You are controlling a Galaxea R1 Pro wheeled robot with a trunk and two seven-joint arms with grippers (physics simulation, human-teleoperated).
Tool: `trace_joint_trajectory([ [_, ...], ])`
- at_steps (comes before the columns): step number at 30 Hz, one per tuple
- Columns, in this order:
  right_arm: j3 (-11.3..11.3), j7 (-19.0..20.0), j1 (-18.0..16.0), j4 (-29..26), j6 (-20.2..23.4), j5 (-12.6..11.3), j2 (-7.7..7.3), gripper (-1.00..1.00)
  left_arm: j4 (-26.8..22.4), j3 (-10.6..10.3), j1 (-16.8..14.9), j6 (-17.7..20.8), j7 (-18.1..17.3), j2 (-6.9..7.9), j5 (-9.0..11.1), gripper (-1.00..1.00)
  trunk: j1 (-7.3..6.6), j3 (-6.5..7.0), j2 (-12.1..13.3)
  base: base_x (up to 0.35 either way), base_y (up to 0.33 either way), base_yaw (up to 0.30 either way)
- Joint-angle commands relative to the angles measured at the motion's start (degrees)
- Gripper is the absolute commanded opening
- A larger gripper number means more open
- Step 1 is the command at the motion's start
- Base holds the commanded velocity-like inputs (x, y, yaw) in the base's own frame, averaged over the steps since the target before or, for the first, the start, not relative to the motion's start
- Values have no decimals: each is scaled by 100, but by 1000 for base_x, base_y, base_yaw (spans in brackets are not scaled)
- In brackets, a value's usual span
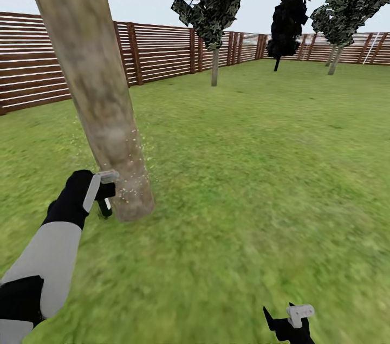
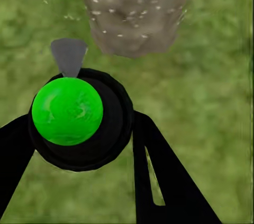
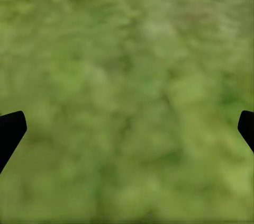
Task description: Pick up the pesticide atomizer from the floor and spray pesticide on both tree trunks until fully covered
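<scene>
Right gripper (image 1: 290, 319), fingers spread, idle above the grass.
Left gripper (image 2: 79, 128) pinching atomizer (image 2: 67, 110); pesticide (image 1: 132, 162) speckles trunk (image 1: 92, 84) base — best sweep upward.

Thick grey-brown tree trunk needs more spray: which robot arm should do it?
Probably the left. Its gripper holds the green-topped black atomizer right beside the thick grey-brown trunk, already flecked with whitish specks. The right gripper hangs open over grass.

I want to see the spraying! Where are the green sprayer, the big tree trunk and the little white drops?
green sprayer (image 2: 67, 110), left wrist view, round green top.
big tree trunk (image 1: 92, 73), head view, middle of bark.
little white drops (image 1: 135, 144), head view, specks beside trunk.
</scene>
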Motion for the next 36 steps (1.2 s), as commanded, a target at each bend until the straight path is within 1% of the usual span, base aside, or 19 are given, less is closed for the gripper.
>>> trace_joint_trajectory([
  [1, 0, -2, 0, 3, 0, 0, 0, 100, -18, -5, -89, 7, 0, -41, -34, -100, 0, 0, 0, -1, 1, 0],
  [3, 0, -1, 0, 4, 0, 0, 0, 100, -28, -17, -162, 5, 0, -76, -28, -100, 0, 0, 0, 154, 0, 0],
  [5, 0, -5, 0, 1, 0, 0, 0, 100, -29, -31, -174, 9, 0, -75, -35, -100, 0, 0, 0, 310, 0, 0],
  [9, 0, -3, 0, 5, 0, 0, 0, 100, -23, -50, -128, 27, 0, 58, -60, -100, 0, 0, 0, 145, 0, 0],
  [10, 0, -4, 0, 2, 0, 0, 0, 100, -21, -61, -100, 30, 0, 58, -94, -100, 0, 0, 0, 12, 0, 0],
  [12, 0, -6, 0, 1, 0, 0, 0, 100, 10, -58, -81, 29, 0, 10, -117, -100, 0, 0, 0, 5, 0, 0],
  [13, 0, -6, 0, 1, 0, 0, 0, 100, 35, -73, -76, 29, 0, -71, -118, -100, 0, 0, 0, 1, 0, 0],
  [14, 0, -6, 0, 1, 0, 0, 0, 100, 41, -195, -79, 34, -1, -204, -116, -100, 0, 0, 0, 0, 0, 0],
  [16, 0, -6, 0, 1, 0, 0, 0, 100, 41, -256, -83, 37, -3, -295, -114, -100, 0, 0, 0, 0, 0, 0],
  [17, 0, -6, 0, 1, 0, 0, 0, 100, 41, -265, -88, 38, -6, -312, -110, -100, 0, 0, 0, 0, 0, 0],
  [21, 0, -6, 0, 2, 0, 0, 0, 100, 4, -271, -87, 38, -7, -332, -100, -100, 0, 0, 0, 0, 0, 0],
  [24, 0, -6, 0, 0, 0, 0, 0, 100, -11, -270, -86, 38, -7, -389, -106, -100, 0, 0, 0, 0, 0, 0],
  [28, 0, -6, 0, 2, 0, 0, 0, 100, -27, -295, -74, 38, -7, -380, -138, -100, 0, 0, 0, 182, 0, 0],
  [33, 0, -6, 0, 2, 0, 0, 0, 100, -42, -281, -179, 57, -1, -396, -126, -100, 0, 0, 0, 21, 0, 0],
  [36, 0, -6, 0, 3, 0, 0, 0, 100, -47, -280, -172, 71, -2, -367, -134, -100, 0, 0, 0, -26, 0, 0],
])
